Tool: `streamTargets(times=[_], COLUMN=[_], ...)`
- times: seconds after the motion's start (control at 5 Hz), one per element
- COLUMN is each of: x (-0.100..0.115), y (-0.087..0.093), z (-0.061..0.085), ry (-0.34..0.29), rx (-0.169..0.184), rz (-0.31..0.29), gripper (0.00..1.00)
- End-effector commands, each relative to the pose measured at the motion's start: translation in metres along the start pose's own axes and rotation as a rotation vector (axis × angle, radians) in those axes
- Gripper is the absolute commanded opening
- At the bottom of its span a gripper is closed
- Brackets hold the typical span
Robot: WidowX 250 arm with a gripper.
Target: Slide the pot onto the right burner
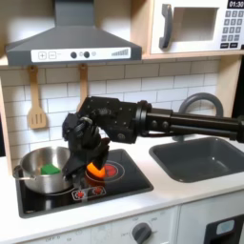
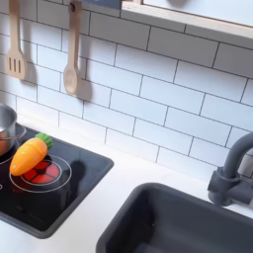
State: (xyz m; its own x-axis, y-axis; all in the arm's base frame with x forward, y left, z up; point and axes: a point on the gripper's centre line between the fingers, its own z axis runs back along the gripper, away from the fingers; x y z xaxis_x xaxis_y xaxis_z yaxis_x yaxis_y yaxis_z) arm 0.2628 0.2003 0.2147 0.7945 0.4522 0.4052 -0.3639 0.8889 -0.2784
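The shiny silver pot [image 1: 36, 160] sits on the burner at the first exterior view's left, with a green object [image 1: 50, 169] inside it. The black arm reaches in from the first exterior view's right, and my gripper [image 1: 79, 158] hangs down right at the pot's right rim; I cannot tell how the jaws stand. An orange carrot-like toy [image 1: 95, 171] lies on the red-ringed right burner [image 1: 110, 172], just right of the gripper. In the second exterior view the pot [image 2: 5, 128] shows at the left edge, with the carrot toy [image 2: 28, 155] lying on the red burner [image 2: 44, 176].
The black cooktop [image 1: 129, 183] ends at a white counter. A dark sink [image 1: 200, 157] with a grey faucet [image 1: 195, 103] lies to the right in the first exterior view. A wooden spatula [image 1: 36, 100] and spoon [image 1: 83, 84] hang on the tiled wall, below the range hood [image 1: 71, 43].
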Motion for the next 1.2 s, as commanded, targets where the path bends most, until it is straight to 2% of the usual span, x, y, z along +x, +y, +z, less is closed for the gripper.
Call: streamTargets(times=[0.0,0.2,0.4,0.6,1.0], x=[0.005,0.012,0.026,0.035,0.071], y=[0.012,0.005,0.013,0.020,0.022], z=[-0.009,-0.004,-0.010,-0.019,-0.033], ry=[-0.042,-0.070,-0.112,-0.131,-0.177], rx=[0.024,0.048,0.036,0.062,0.067], rz=[0.092,0.002,0.065,0.075,0.099], gripper=[1.00,1.00,1.00,1.00,1.00])
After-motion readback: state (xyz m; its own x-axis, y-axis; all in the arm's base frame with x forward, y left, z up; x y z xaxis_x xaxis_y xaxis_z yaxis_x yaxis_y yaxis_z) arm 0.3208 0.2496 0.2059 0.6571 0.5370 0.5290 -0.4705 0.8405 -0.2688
